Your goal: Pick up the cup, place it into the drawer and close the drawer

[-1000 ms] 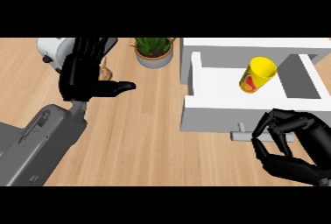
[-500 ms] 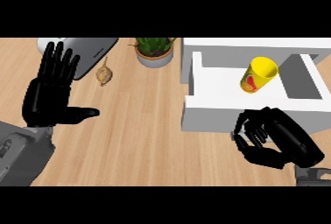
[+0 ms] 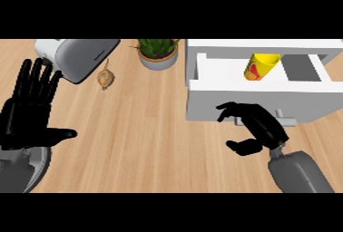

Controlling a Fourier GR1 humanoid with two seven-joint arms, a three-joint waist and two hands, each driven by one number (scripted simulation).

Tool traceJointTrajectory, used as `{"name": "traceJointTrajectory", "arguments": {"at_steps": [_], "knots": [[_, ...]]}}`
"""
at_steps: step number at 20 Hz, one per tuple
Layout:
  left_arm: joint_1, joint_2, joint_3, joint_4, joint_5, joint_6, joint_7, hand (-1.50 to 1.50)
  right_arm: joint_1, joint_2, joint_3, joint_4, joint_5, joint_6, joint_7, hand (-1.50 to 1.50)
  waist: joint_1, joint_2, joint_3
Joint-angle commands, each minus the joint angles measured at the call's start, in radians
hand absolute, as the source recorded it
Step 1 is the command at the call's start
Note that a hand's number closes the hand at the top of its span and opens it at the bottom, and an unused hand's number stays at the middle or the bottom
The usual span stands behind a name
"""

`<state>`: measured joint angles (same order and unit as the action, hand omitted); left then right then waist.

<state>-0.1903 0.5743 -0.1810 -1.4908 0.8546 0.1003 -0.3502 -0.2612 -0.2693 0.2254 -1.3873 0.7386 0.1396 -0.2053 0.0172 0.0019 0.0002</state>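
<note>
A yellow cup [image 3: 261, 66] with a red mark lies inside the open white drawer [image 3: 254, 93] at the upper right. My right hand [image 3: 258, 127] is against the drawer's front face, by its grey handle [image 3: 286, 120], with its fingers curled and nothing held. My left hand [image 3: 30, 111] rests open at the left edge, fingers pointing up, far from the drawer.
A grey toaster [image 3: 77, 55] stands at the back left, with a small tan object [image 3: 105, 79] lying beside it. A potted green plant [image 3: 158, 52] stands just left of the drawer. Bare wooden counter [image 3: 140, 136] spreads between my two hands.
My right hand has moved left across the drawer's front. My left hand has swung left and opened out flat. The cup stays in the drawer.
</note>
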Motion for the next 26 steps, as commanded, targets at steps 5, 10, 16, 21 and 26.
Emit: {"name": "traceJointTrajectory", "arguments": {"at_steps": [5, 10, 16, 21, 26], "knots": [[0.074, -0.021, 0.091, 0.055, -0.024, -0.145, -0.033, -1.5, -0.181, 0.093, -0.021, 0.408, 0.105, -0.117, -0.092, -1.5, -0.002, 0.002, 0.0], [0.098, -0.056, 0.101, 0.016, -0.052, -0.148, -0.019, -1.5, -0.35, 0.077, -0.13, 0.667, 0.078, -0.142, -0.192, -1.5, 0.003, 0.004, 0.001], [0.111, -0.049, 0.124, 0.023, -0.05, -0.205, -0.005, -1.5, -0.521, 0.048, -0.218, 0.936, 0.044, -0.129, -0.293, -1.5, 0.025, 0.012, 0.002], [0.081, -0.04, 0.152, 0.066, -0.041, -0.226, 0.007, -1.5, -0.621, -0.02, -0.251, 1.038, 0.04, -0.071, -0.325, -1.5, 0.035, 0.019, 0.002], [0.05, -0.051, 0.133, 0.062, -0.062, -0.233, 0.011, -1.5, -0.65, -0.042, -0.263, 1.115, 0.054, -0.107, -0.355, -1.5, 0.056, 0.031, 0.003]]}}
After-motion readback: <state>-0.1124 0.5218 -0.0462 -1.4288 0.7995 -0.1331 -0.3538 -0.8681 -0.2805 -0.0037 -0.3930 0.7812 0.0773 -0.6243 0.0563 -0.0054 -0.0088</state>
